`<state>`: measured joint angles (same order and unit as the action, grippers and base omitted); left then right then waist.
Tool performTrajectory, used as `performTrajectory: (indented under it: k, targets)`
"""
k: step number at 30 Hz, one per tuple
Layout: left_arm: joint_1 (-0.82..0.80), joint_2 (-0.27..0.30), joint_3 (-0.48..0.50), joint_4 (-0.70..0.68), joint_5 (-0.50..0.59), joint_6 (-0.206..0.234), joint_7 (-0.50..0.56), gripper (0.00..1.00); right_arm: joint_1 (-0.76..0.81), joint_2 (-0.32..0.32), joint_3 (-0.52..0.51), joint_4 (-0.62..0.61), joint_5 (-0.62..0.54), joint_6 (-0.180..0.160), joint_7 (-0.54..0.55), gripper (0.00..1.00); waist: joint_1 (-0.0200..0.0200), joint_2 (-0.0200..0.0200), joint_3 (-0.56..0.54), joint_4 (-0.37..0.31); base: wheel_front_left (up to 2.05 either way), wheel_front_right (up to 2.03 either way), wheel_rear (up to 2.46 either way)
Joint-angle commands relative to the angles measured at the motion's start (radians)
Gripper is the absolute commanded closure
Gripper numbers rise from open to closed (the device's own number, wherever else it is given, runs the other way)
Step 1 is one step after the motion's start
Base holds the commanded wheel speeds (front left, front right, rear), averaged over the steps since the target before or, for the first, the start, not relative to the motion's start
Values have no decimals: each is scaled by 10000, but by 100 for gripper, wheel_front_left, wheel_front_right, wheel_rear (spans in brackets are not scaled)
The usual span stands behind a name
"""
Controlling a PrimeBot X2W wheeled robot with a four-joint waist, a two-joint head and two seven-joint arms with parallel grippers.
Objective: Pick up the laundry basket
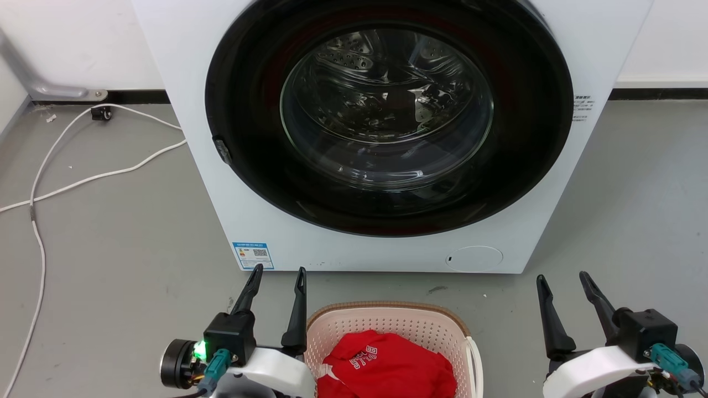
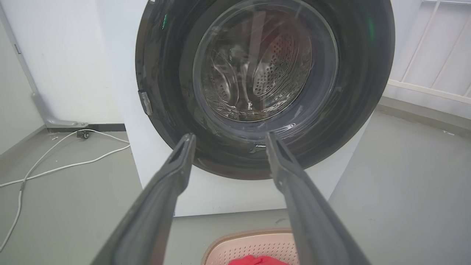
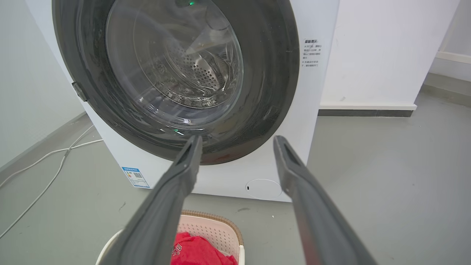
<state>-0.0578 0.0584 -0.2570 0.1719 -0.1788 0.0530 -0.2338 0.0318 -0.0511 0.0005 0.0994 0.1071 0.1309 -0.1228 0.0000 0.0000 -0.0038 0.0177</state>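
Note:
The laundry basket [image 1: 387, 323] stands on the floor at the bottom centre of the head view, pale pink with perforated walls, a brown rim and a white handle on its right side. A red garment [image 1: 387, 365] lies inside it. The basket's far rim also shows low in the left wrist view [image 2: 250, 243] and in the right wrist view [image 3: 217, 228]. My left gripper [image 1: 279, 273] is open, just left of the basket's far-left corner, fingers pointing at the washer. To the basket's right, clear of it, my right gripper [image 1: 564, 279] is open with nothing held.
A white front-loading washing machine [image 1: 387, 138] with a shut dark round door stands right behind the basket. White cables [image 1: 66, 177] trail over the grey floor at the left. A wall runs behind the washer.

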Motion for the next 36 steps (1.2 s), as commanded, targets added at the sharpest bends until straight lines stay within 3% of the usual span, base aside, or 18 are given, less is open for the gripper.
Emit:
performTrajectory:
  k: [1, 15, 36]
  targets:
    - [88, 4, -31, -3, 186, 19, -93, 0, 48, 11, 24, -41, -247, -3, -71, 0, 0, 0, -2, 3, 0, 0, 0]
    - [129, -49, -161, 169, 919, -49, -341, 0, 136, 13, 42, 87, -688, -3, -364, 0, 0, 0, -1, 21, 0, 0, 0]
    - [20, -80, -160, 536, 699, 4, -329, 0, -11, 13, -13, 310, -412, -3, -339, 0, 0, 0, 182, 69, 0, 0, 0]
